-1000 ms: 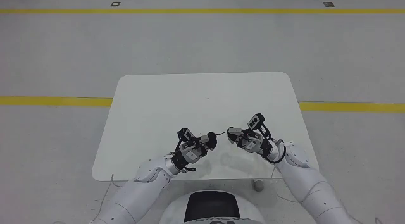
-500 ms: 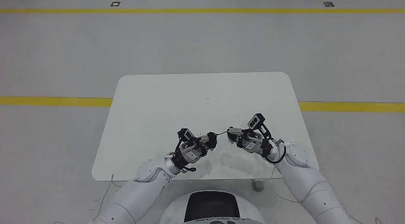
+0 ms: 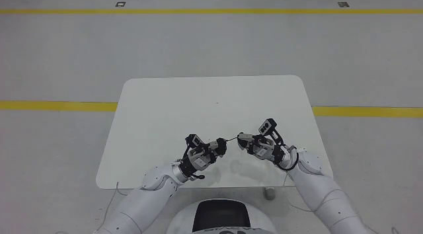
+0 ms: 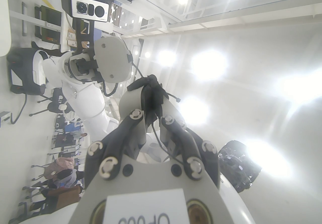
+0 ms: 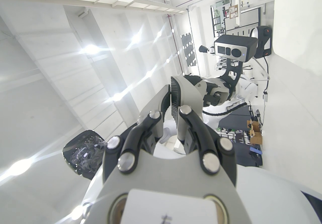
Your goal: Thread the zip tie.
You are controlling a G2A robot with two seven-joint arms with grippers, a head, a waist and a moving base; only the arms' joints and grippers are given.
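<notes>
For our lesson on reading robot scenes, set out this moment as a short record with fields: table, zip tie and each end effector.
table: white, rounded corners
zip tie: thin, black, held in the air between both end effectors over the table's near part
left end effector: shut on the zip tie, whose small head pokes out beyond it
right end effector: shut on the tie's other end, facing the left one
threading: cannot tell from these views
</notes>
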